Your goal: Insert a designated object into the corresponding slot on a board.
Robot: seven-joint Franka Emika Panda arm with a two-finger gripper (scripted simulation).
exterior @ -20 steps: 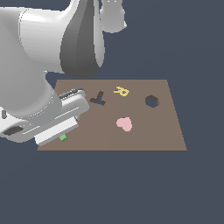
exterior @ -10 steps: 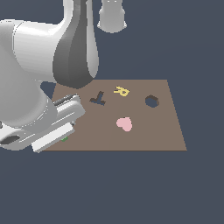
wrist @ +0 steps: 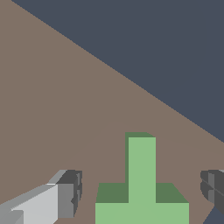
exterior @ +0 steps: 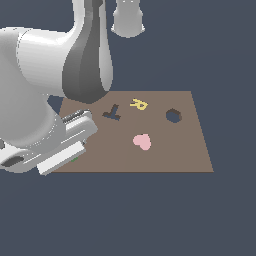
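Lowering further, tool (wrist: 141, 194) open astride green T (wrist: 142, 188)

board (exterior: 165, 150): flat matte brown, no grain, no shine, pretty much like painted card or fibreboard
green T block (wrist: 141, 183): matte light green, smooth faces, sides shaded a bit darker, looks like plain plastic
T slot (exterior: 112, 113): dark matte recess, no gloss at all
hexagonal hole (exterior: 173, 115): same dark flat look
pink heart (exterior: 142, 141): soft matte pink, smooth
yellow R piece (exterior: 138, 104): matte yellow, smooth
arm (exterior: 45, 95): smooth white shell with a soft sheen, dark grey satin section at the joint, reads as moulded plastic
fingers (wrist: 68, 194): mid-grey pads, dull finish, faceted edges; white smooth body behind one
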